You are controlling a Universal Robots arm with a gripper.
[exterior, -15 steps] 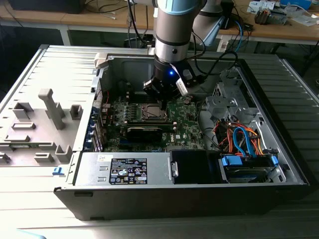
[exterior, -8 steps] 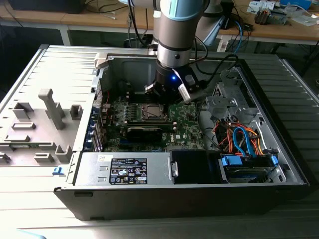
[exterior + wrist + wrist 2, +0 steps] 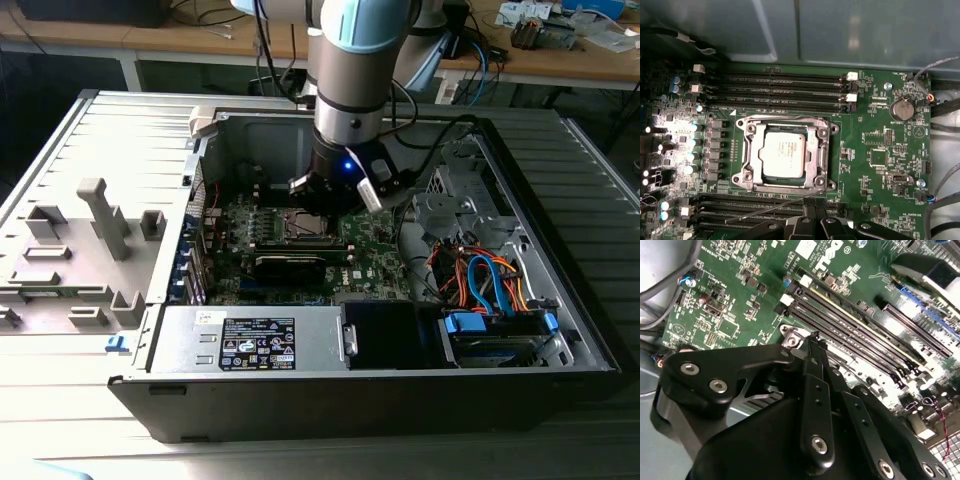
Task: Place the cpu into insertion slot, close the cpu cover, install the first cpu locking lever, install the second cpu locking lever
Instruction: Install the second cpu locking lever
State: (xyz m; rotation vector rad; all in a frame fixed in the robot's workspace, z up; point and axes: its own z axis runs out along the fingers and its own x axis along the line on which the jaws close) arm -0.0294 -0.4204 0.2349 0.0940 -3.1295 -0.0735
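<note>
Now my claw (image 3: pixel 812 340) hangs low over the green motherboard (image 3: pixel 880 145), tips just beside a corner of the insertion slot (image 3: pixel 785 155). Fingers (image 3: pixel 816 390) appear pressed together with nothing between them.

The cpu (image 3: pixel 783 154) lies seated in the slot, silvery top showing through the window of the cpu cover (image 3: pixel 817 152), which lies flat over it. A thin locking lever (image 3: pixel 775 206) runs slanted along the slot's near edge, seemingly not yet hooked down; its far end I cannot make out.

Risks, as I judge them:
- tips slipping off the thin lever and scraping nearby board components
- pressing the lever askew, so it misses its catch and springs back
- cover shifting if one side is loaded first

Writing: print on the chip's top and white lettering on the board are present; I leave them unread. The coin battery (image 3: pixel 902 108) sits well apart from the slot.
</note>
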